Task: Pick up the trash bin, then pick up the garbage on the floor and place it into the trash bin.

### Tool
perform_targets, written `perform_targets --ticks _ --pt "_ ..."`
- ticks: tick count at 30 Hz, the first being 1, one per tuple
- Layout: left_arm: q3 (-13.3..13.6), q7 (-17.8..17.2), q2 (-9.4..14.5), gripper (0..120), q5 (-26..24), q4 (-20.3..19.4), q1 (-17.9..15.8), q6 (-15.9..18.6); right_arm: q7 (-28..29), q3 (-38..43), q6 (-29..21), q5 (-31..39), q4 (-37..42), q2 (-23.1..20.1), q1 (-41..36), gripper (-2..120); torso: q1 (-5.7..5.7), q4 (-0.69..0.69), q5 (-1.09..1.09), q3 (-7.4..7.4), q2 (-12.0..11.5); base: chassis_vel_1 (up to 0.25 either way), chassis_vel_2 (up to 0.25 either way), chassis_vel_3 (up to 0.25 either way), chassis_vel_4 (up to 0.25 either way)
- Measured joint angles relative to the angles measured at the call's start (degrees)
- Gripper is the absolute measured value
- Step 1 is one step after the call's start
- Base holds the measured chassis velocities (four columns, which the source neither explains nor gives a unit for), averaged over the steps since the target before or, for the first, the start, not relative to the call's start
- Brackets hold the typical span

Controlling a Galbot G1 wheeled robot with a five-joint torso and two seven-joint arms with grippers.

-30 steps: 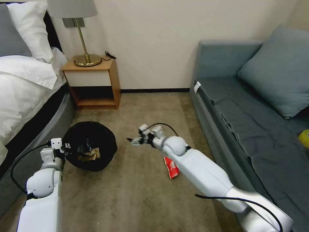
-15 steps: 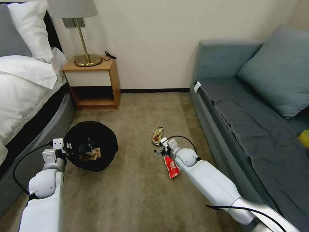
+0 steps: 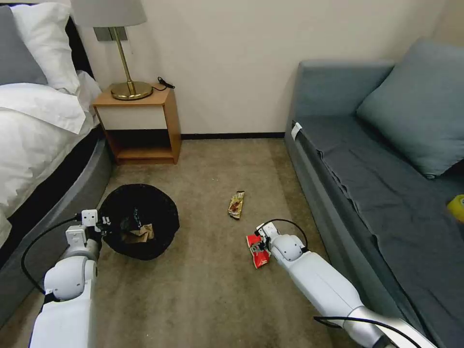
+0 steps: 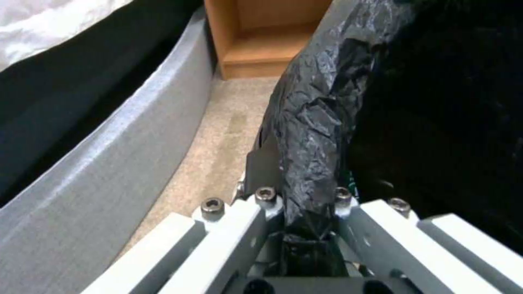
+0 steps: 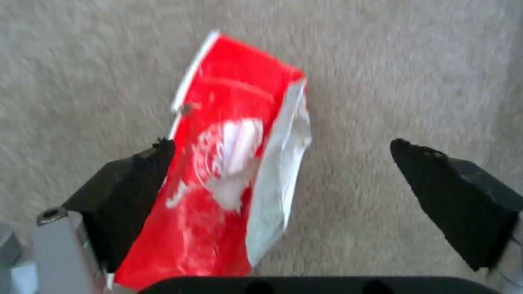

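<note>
**Right gripper spread over red packet; left gripper clamped on bin rim**

The left gripper point(image 4: 308, 212) is closed on the trash bin point(image 3: 140, 222), pinching the crinkled black bag folded over the rim between its fingers — the left wrist view shows the plastic squeezed in the gap. The bin sits at the robot's left, beside the grey bed frame point(image 3: 72, 193) and in front of the wooden nightstand point(image 3: 140, 123). A crumpled tan paper wrapper point(image 3: 139, 233) lies inside the bin.

The right gripper point(image 5: 283, 171) is low over the carpet point(image 3: 208, 290) with its fingers wide apart. The red snack packet point(image 5: 229, 179) lies between them, close against one black fingertip point(image 5: 139, 183) and well clear of the other; whether that fingertip actually touches the packet cannot be told. In the head view the packet point(image 3: 257, 251) lies on the floor near the sofa point(image 3: 367, 183), just at the end of the right arm.

A gold-brown candy wrapper point(image 3: 236, 204) lies on the carpet between the bin and the sofa — apart from both grippers.
</note>
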Motion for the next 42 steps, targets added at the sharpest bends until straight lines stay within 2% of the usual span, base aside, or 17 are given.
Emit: perform_targets --ticks 7,10,13,15,17,19,21,22,25,27,32,35,42 --pt "0.0 0.23 0.12 1 0.02 -0.2 0.39 -0.27 -2.43 0.96 0.1 -1.92 -2.35 0.74 -0.17 98 0.0 0.0 0.0 0.0 0.0 0.0 0.0 0.0 0.0" --pt "-0.15 0.24 0.12 1 0.02 -0.23 0.66 -0.43 -4.04 1.45 0.26 -2.65 -3.38 1.03 -0.17 91 0.0 0.0 0.0 0.0 0.0 0.0 0.0 0.0 0.0" --pt "-0.37 0.27 0.12 1 -0.05 -0.45 1.21 -0.63 -7.29 1.96 0.82 -4.56 -4.68 1.04 -0.13 76 0.0 0.0 0.0 0.0 0.0 0.0 0.0 0.0 0.0" --pt "-0.42 0.28 0.12 1 -0.06 -0.49 1.28 -0.65 -7.56 1.95 0.96 -4.77 -4.85 1.01 -0.13 73 0.0 0.01 0.0 0.0 0.0 0.0 0.0 0.0 0.0" --pt "-0.73 0.33 0.14 1 -0.18 -0.73 1.54 -0.71 -8.26 1.96 1.7 -5.6 -5.52 0.86 -0.19 61 0.0 0.01 0.0 0.0 0.0 0.0 0.0 0.0 0.0" --pt "-0.77 0.33 0.14 1 -0.3 -0.84 1.6 -0.71 -8.33 1.96 1.91 -5.73 -5.68 0.85 -0.23 60 0.0 0.01 0.0 0.0 0.0 0.0 0.0 0.0 0.0" --pt "-0.79 0.35 0.15 1 -0.86 -1.22 1.73 -0.7 -8.39 2.03 2.45 -6.12 -6.07 0.89 -0.5 48 0.0 0.01 0.0 0.0 0.0 0.0 0.0 0.0 0.0" --pt "-0.79 0.35 0.15 1 -0.86 -1.22 1.73 -0.7 -8.39 2.03 2.45 -6.12 -6.07 0.89 -0.5 48 0.0 0.01 0.0 0.0 0.0 0.0 0.0 0.0 0.0" --pt "-0.74 0.36 0.15 1 -0.96 -1.32 1.7 -0.59 -8.39 2.09 2.55 -6.15 -5.84 0.91 -0.73 33 0.0 0.01 0.0 0.0 0.0 0.0 0.0 0.0 0.0" --pt "-0.71 0.36 0.14 1 -0.96 -1.33 1.69 -0.58 -8.39 2.11 2.56 -6.15 -5.75 0.92 -0.76 29 0.0 0.01 0.0 0.0 0.0 0.0 0.0 0.0 0.0" --pt "-0.47 0.29 0.13 1 -0.97 -1.38 1.78 -0.55 -8.22 2.36 2.79 -6.11 -4.63 0.87 -0.96 7 0.0 0.01 0.0 0.0 0.0 0.0 0.0 0.0 0.0" --pt "-0.2 0.26 0.16 1 -0.97 -1.62 1.87 -0.51 -8.07 2.35 2.86 -6.1 -3.83 0.65 -1.12 0 0.0 0.01 0.0 0.0 0.0 0.0 0.0 0.0 0.0" --pt "0.26 0.2 0.13 1 -1.12 -2.05 1.67 -0.03 -7.77 1.78 2.78 -5.47 0.94 -0.34 -1.61 0 0.0 -0.01 -0.01 0.0 0.0 0.0 0.0 0.0 0.0"
